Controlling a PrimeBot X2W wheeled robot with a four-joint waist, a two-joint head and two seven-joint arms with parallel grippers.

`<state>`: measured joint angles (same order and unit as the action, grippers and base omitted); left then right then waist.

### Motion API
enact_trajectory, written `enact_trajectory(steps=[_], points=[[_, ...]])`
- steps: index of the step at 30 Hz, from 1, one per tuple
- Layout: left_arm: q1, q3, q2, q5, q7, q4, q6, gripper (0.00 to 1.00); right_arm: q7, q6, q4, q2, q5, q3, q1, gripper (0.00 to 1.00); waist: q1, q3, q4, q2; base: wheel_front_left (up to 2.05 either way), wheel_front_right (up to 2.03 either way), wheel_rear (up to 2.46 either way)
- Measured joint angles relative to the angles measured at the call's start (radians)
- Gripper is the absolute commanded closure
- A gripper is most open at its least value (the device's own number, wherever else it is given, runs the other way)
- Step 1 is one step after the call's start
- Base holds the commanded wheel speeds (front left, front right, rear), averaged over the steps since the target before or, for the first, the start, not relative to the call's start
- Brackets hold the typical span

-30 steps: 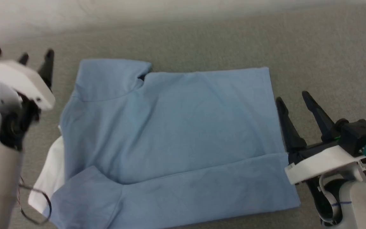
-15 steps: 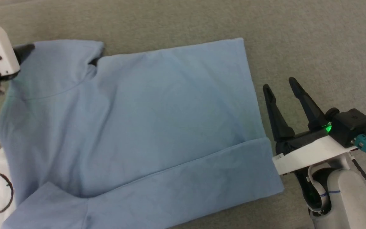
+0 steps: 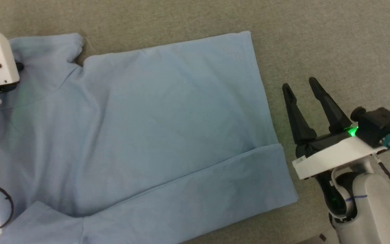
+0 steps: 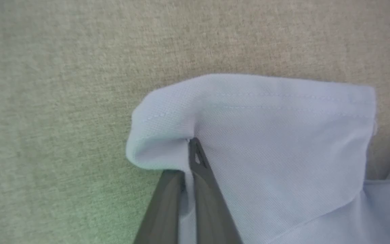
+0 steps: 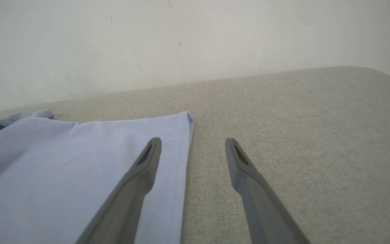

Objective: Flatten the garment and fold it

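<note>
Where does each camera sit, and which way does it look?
Head: on the head, looking down at the garment on a grey pad; right hand open at right.
Left wrist: on the left arm, looking along the left hand, shut on a garment flap.
Right wrist: on the right arm, looking low across the pad to a wall; open fingers show.
Shared: head and right wrist both show the garment's right edge.

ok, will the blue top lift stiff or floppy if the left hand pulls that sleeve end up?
Probably floppy: the garment lies limp with soft creases, and its sleeve end curls over where the left hand pinches it. Likely light, since the knit looks thin. It may drag rather than slide, as the grey surface looks coarsely woven.
</note>
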<state>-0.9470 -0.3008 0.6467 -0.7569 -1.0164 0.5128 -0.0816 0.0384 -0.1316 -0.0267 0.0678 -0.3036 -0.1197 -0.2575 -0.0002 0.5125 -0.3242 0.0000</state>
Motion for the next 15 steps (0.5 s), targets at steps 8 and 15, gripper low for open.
enact_trajectory(steps=[8, 15], points=[[0.007, -0.017, -0.049, 0.011, 0.098, 0.007, 0.012, 1.0, -0.122, 0.0, 0.133, 0.097, -0.152, -0.003, -0.133, 0.0, 0.0003, -0.025, 0.042, 0.0, 0.0, 0.0, 0.0], [-0.011, -0.04, -0.12, 0.01, 0.163, -0.006, 0.061, 1.0, -0.378, 0.0, 0.362, 0.156, -0.287, -0.063, -0.351, 0.0, 0.0003, -0.041, 0.107, 0.0, 0.0, 0.0, 0.0]])
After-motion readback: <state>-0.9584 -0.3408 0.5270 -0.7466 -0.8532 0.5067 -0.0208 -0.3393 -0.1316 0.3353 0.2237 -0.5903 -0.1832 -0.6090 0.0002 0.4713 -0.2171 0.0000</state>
